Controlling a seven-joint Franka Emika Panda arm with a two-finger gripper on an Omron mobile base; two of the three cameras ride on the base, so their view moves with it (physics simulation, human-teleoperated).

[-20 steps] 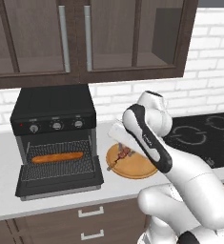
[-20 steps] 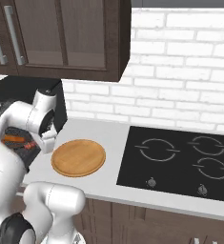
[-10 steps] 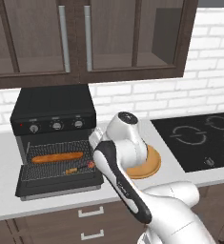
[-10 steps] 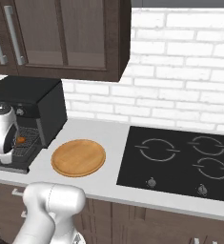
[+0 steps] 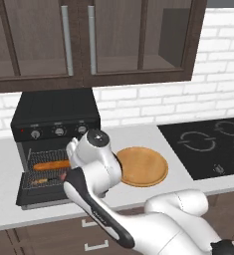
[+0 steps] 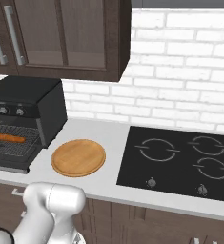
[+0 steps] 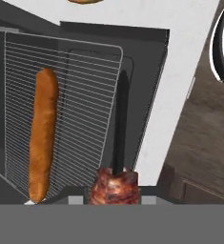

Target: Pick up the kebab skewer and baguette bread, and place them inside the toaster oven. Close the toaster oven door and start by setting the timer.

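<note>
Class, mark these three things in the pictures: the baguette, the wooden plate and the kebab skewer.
baguette (image 7: 42, 133): hand view, middle of the loaf lying on the wire rack.
wooden plate (image 6: 78, 157): right base view, centre of its top face.
kebab skewer (image 7: 114, 187): hand view, meat chunks at the bottom.

The toaster oven (image 5: 56, 115) stands open; its door (image 5: 41, 191) lies lowered flat over the table (image 6: 92, 128), so the front approach is unobstructed. On the wire rack (image 7: 61, 109), the baguette bread (image 7: 42, 133) occupies one side, and the bare rack beside it is free. The kebab skewer (image 7: 114, 186) sits over the lowered door, close to the rack's front edge. The wall cabinets (image 5: 88, 40) limit room above the oven. The wooden plate (image 6: 78, 157) lies beside the door.
</note>
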